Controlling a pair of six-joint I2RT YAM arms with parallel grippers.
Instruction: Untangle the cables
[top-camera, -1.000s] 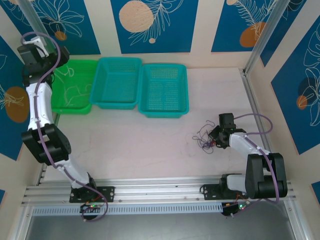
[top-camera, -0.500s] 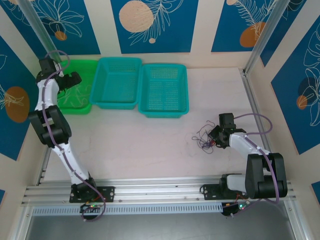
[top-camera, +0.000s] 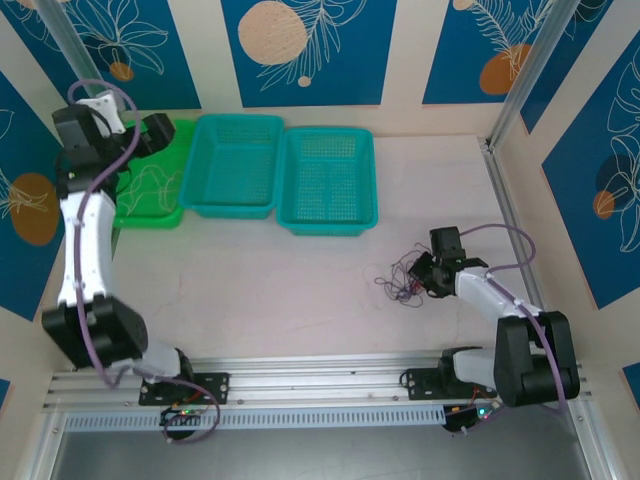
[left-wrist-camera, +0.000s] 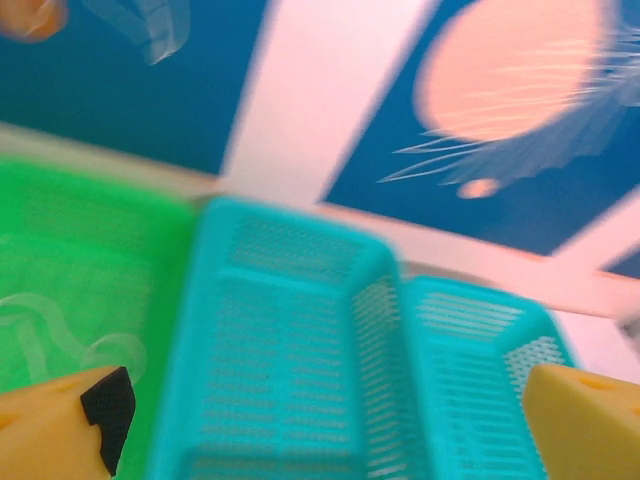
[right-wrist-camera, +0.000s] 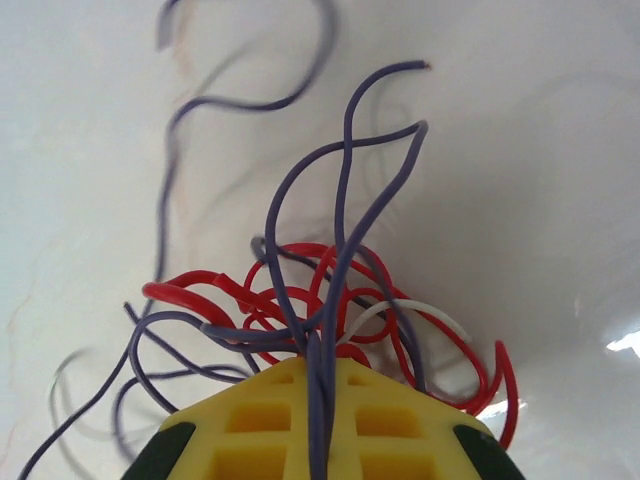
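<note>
Top view: cables are found knotted on the table, right of centre, with the right gripper at them. The left gripper is held above the green basket, far left.
Left wrist: fingers are spread wide, empty.
Right wrist: jaws are clamped on a dark strand.

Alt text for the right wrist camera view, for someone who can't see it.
The right gripper, yellow jaws shut, pinches a dark purplish strand of the cables, a loose tangle of red, dark and whitish wires. It lies on a pale table, stray loops curling outward.
</note>
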